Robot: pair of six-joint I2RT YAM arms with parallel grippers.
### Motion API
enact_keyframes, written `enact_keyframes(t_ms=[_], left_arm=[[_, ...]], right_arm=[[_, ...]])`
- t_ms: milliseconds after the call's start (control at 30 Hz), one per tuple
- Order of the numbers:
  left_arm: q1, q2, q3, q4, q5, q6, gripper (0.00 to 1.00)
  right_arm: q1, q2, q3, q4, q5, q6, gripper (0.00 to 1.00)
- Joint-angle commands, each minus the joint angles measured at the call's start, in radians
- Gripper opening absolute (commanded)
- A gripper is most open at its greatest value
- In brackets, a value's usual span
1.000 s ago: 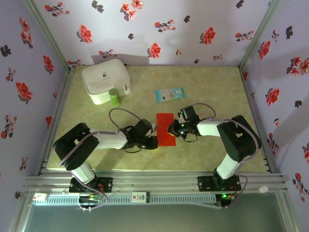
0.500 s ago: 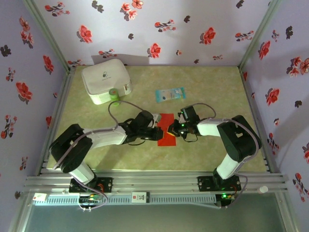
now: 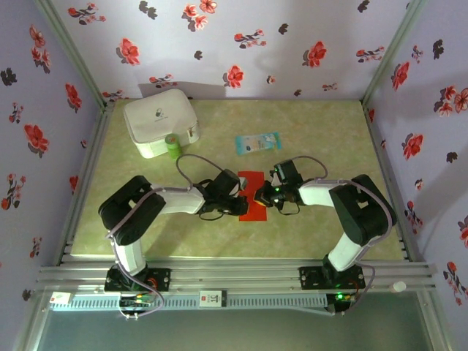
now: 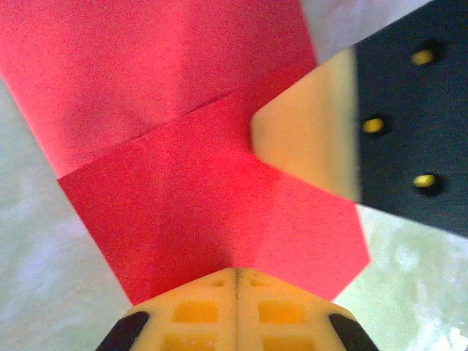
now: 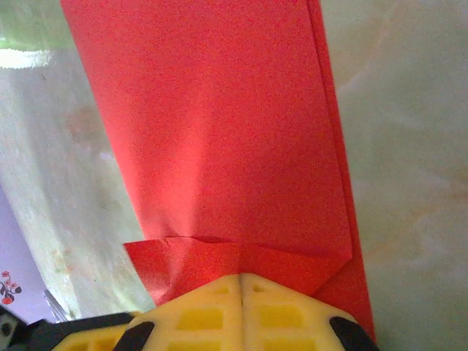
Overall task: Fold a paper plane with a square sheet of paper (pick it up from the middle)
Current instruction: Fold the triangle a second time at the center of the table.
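A bright red sheet of thin paper [image 3: 251, 180] lies flat in the middle of a pale green marbled worktop [image 3: 322, 227], between two robot arms. It is plain and unmarked, folded into a narrow strip of overlapping layers. Its long axis runs from the near side of the worktop towards the far wall, leaning only slightly. Both ends look blunt, so no tip can be told.

In the left wrist view the sheet [image 4: 183, 212] shows a slanted crease where one flap overlaps another. In the right wrist view it [image 5: 219, 131] is smooth, with doubled edges along one long side and a small wrinkled flap near the camera.

The left gripper [image 3: 240, 205] [image 4: 235, 273] meets the sheet's left edge, and the right gripper [image 3: 258, 197] [image 5: 241, 279] its right edge. Both pairs of jaws are clenched tight, tips resting on the red paper. A cream fingertip [image 4: 307, 146] of the right gripper presses the flap
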State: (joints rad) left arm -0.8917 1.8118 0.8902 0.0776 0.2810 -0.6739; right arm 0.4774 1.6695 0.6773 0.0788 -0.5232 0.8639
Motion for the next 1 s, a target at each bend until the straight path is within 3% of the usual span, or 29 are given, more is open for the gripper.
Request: enact_keyframes(t_ms=[0, 233, 500, 600, 667, 967], left_arm=[[0.003, 0.034, -0.023, -0.04, -0.019, 0.009, 0.0], [0.004, 0.023, -0.061, -0.026, -0.022, -0.007, 0.0], [0.004, 0.015, -0.063, -0.01, -0.024, -0.018, 0.0], [0.004, 0.014, -0.062, -0.011, -0.022, -0.023, 0.0], [0.004, 0.015, -0.059, -0.019, -0.023, -0.021, 0.0], [0.0, 0.007, -0.057, -0.033, 0.004, -0.012, 0.0]], right_arm=[[-0.013, -0.018, 0.028, -0.087, 0.042, -0.02, 0.0], [0.002, -0.109, 0.045, -0.102, 0.046, -0.014, 0.0], [0.058, -0.005, 0.012, 0.067, -0.031, 0.073, 0.0], [0.057, 0.018, 0.008, -0.019, 0.07, 0.041, 0.0], [0.039, 0.024, -0.002, -0.043, 0.124, 0.024, 0.0], [-0.094, 0.066, -0.073, 0.175, 0.004, 0.076, 0.0]])
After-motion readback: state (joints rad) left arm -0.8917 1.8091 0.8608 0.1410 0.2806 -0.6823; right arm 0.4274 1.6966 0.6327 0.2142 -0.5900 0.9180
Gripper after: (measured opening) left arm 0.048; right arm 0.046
